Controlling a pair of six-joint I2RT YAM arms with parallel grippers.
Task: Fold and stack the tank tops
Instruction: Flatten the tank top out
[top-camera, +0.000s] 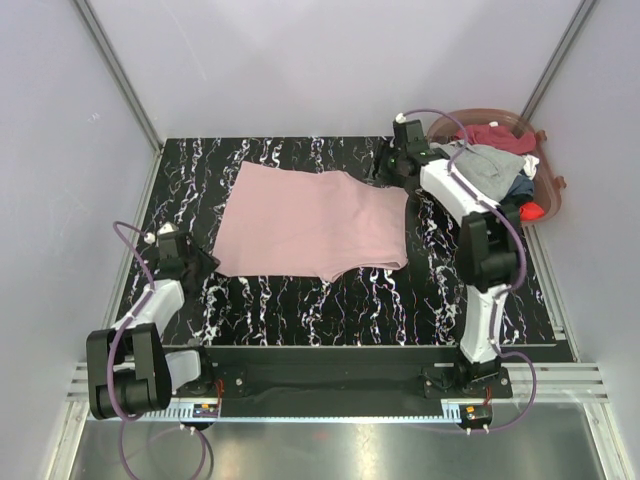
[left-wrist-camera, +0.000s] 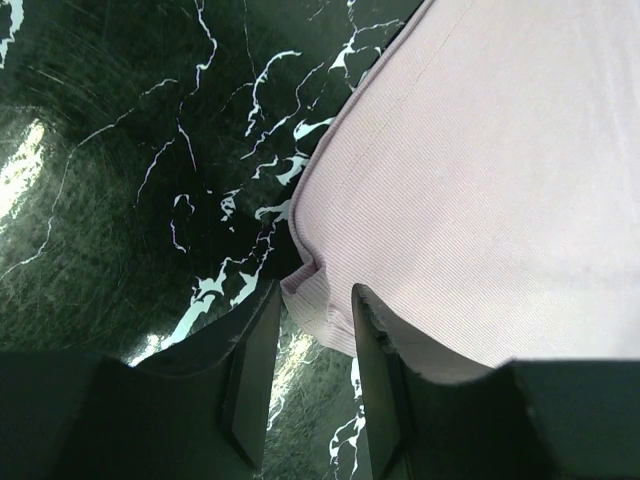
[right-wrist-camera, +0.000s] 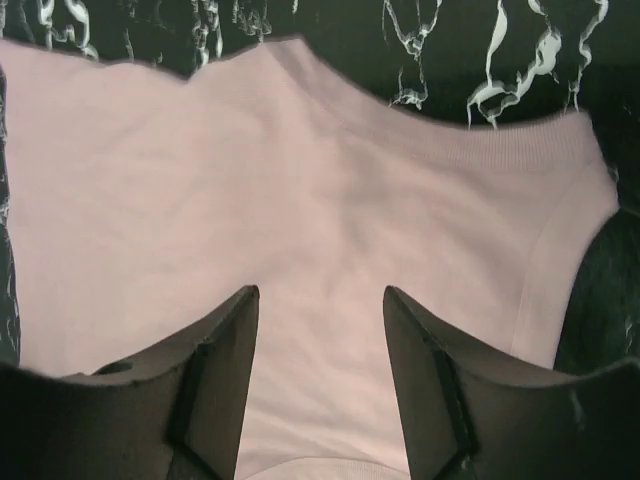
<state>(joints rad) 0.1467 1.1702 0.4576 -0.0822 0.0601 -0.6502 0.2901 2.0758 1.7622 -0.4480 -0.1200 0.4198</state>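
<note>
Top external: dusty pink sleeveless cloth tank top (top-camera: 310, 220) flat on black marbled worktop (top-camera: 300, 310).
Left gripper (left-wrist-camera: 315, 300): jaws parted astride its corner.
Right gripper (right-wrist-camera: 320, 300): jaws spread above it.

spread tank top (top-camera: 305, 222) lies on the table (top-camera: 330, 310); heaped tank tops (top-camera: 495, 165) in basket (top-camera: 553, 192) far right.

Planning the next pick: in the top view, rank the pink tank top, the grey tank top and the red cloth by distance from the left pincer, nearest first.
1. Pink tank top: at the left pincer, its corner between the open fingers.
2. Grey tank top: in the basket, far right.
3. Red cloth: at the basket's back edge, just beyond the grey.
</note>
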